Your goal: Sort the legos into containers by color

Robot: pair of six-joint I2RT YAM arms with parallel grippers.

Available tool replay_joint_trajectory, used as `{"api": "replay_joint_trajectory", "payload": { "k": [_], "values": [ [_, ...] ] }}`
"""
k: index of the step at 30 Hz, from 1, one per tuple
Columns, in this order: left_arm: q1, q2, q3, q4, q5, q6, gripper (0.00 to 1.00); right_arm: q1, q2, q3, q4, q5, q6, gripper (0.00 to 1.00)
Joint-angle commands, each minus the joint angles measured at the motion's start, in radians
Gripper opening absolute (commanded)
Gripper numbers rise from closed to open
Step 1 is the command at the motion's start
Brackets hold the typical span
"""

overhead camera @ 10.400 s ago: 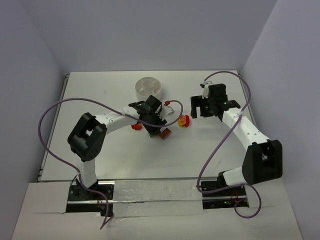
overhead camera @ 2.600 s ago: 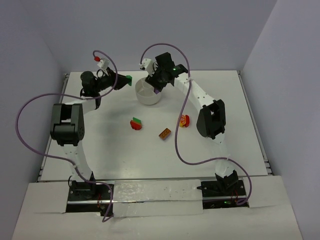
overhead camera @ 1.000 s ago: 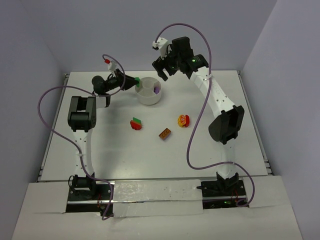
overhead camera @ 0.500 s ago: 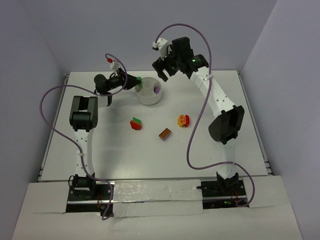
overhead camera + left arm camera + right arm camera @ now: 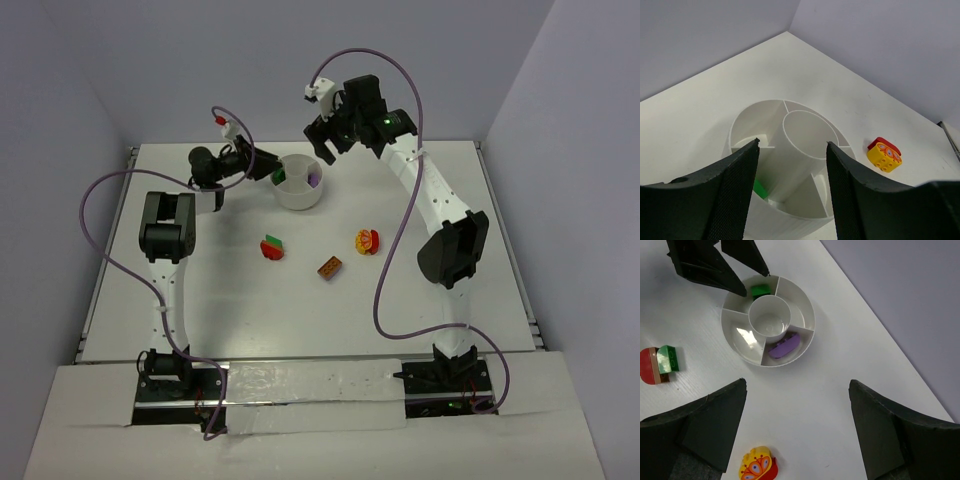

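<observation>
The white bowl (image 5: 300, 198) stands at the back of the table. My left gripper (image 5: 264, 166) hangs open over its left rim, and in the left wrist view it (image 5: 792, 143) straddles the bowl (image 5: 805, 130) with nothing between the fingers. A green brick (image 5: 759, 189) lies loose in the wedge below, also seen as the green brick (image 5: 760, 290) from the right wrist. A purple brick (image 5: 784, 346) lies in another wedge. My right gripper (image 5: 797, 384) is open, high above the bowl (image 5: 735, 322). A red-and-green brick (image 5: 272, 247), an orange-brown brick (image 5: 329, 268) and a yellow-and-red brick (image 5: 367, 240) lie on the table.
Grey walls close in the table at the back and sides. The left arm's purple cable (image 5: 100, 215) loops out over the left side, and the right arm's cable (image 5: 385, 290) hangs beside its upright links.
My left gripper has opened and the green brick it carried has dropped into a wedge of the bowl. The right arm has moved higher.
</observation>
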Motion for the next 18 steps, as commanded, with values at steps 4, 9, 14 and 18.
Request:
{"api": "replay_joint_trajectory", "payload": {
  "k": [4,9,14,18],
  "values": [
    [0.024,-0.217,0.080,-0.184,0.034,0.160,0.61,-0.011,-0.160,-0.126,-0.035,-0.051,-0.027,0.90],
    [0.040,-0.440,0.003,-0.762,0.032,0.536,0.57,-0.012,-0.295,-0.293,0.002,-0.040,0.000,0.91],
    [0.025,-0.646,-0.143,-1.177,-0.225,0.852,0.52,-0.012,-0.402,-0.491,0.048,-0.027,0.068,0.93],
    [-0.024,-0.771,-0.205,-1.442,-0.505,0.898,0.48,-0.011,-0.467,-0.612,0.086,-0.027,0.119,0.94]
  ]
}}
